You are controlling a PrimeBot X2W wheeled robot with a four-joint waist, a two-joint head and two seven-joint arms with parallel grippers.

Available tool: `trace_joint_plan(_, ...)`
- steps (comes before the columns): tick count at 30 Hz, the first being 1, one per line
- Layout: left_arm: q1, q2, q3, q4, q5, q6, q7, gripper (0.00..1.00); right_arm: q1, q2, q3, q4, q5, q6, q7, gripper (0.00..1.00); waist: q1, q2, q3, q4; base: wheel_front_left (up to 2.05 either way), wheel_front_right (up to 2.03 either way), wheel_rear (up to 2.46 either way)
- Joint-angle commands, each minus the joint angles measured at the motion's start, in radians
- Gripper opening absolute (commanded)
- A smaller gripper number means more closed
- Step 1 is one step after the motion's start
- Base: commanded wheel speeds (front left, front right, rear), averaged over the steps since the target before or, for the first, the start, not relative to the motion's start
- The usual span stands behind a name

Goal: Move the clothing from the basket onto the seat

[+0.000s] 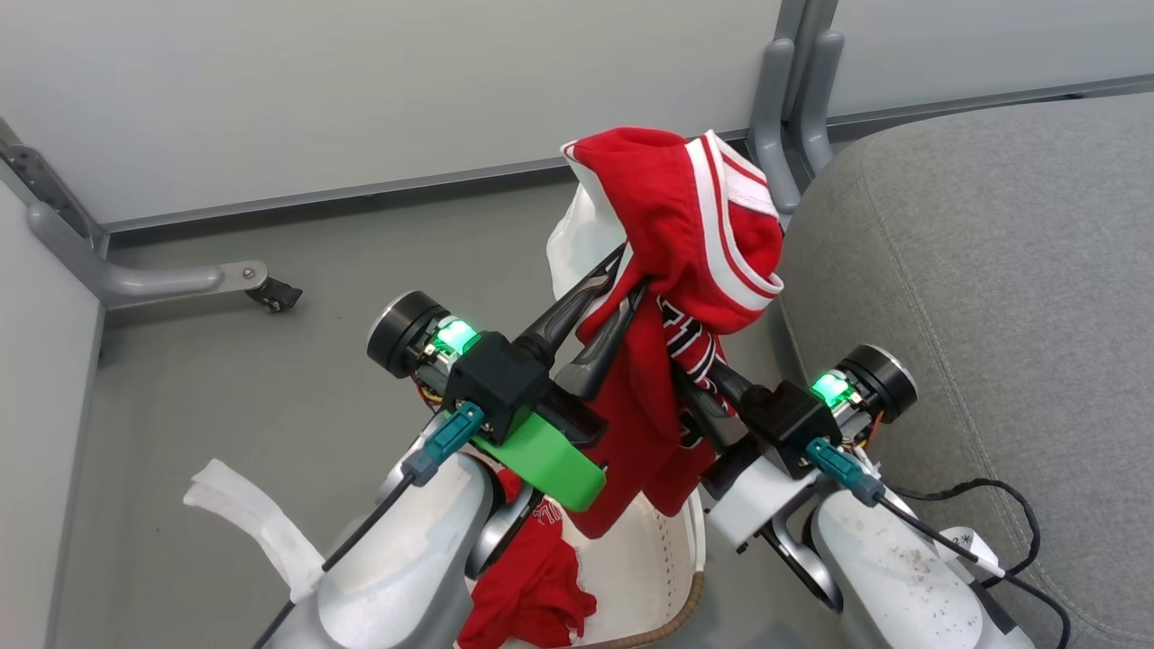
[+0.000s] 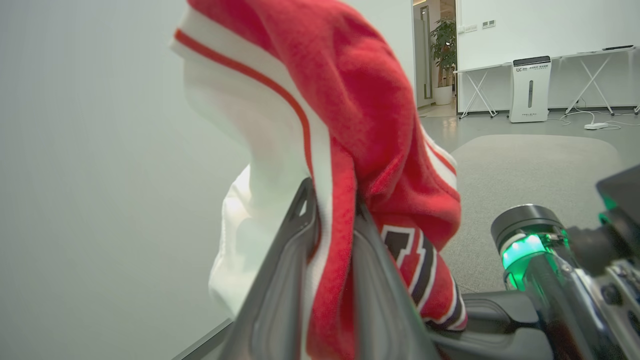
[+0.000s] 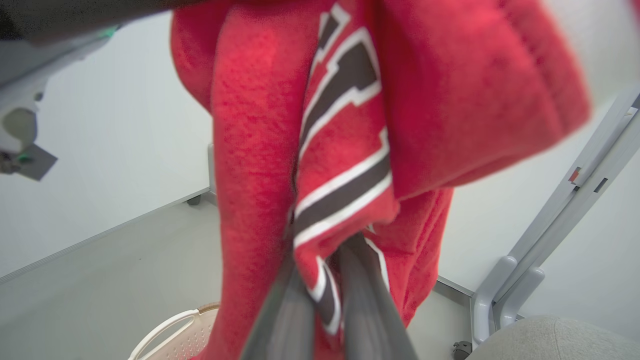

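My left end effector (image 1: pixel 631 276) and right end effector (image 1: pixel 696 379) both pinch the jersey (image 1: pixel 685 207), which hangs above the basket (image 1: pixel 651 559). I should let go with my left gripper next, while my right gripper keeps its hold over the basket.

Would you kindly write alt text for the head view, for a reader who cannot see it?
A red jersey hangs raised above the cream basket, the left gripper and right gripper each shut on its cloth. A second red garment is bunched at the basket, and the grey seat lies to the right.
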Motion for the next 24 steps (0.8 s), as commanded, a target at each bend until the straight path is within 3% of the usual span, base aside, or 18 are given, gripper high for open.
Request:
trace_joint_plan(1,-0.015,0.007,0.002,0.002,-0.011,-0.004,-0.006,0.00,0.001,0.002,-0.001,-0.007,0.008,-0.001,-0.001,0.00,0.0000,0.0000,0.001,-0.002,0.00,0.00,0.00)
trace_joint_plan(7,-0.012,0.011,0.005,0.009,-0.007,-0.004,-0.005,0.00,0.012,0.003,0.003,-0.017,0.026,-0.001,-0.001,0.00,0.0000,0.0000,0.001,-0.006,0.00,0.00,0.00)
trace_joint_plan(9,-0.010,0.009,0.009,0.009,-0.005,-0.004,-0.005,0.75,0.014,0.004,0.003,-0.021,0.033,-0.001,-0.001,0.00,0.0000,0.0000,0.001,-0.006,0.00,0.00,0.00)
trace_joint_plan(10,-0.010,0.009,0.011,0.009,-0.002,-0.004,-0.005,1.00,0.016,0.004,0.002,-0.022,0.034,-0.001,-0.001,0.00,0.0000,0.0000,0.000,-0.006,0.00,0.00,0.00)
trace_joint_plan(24,0.005,0.001,0.027,0.005,0.021,-0.003,-0.005,1.00,0.022,0.005,0.004,-0.029,0.044,-0.001,-0.002,0.00,0.0000,0.0000,0.003,-0.011,0.00,0.00,0.00)
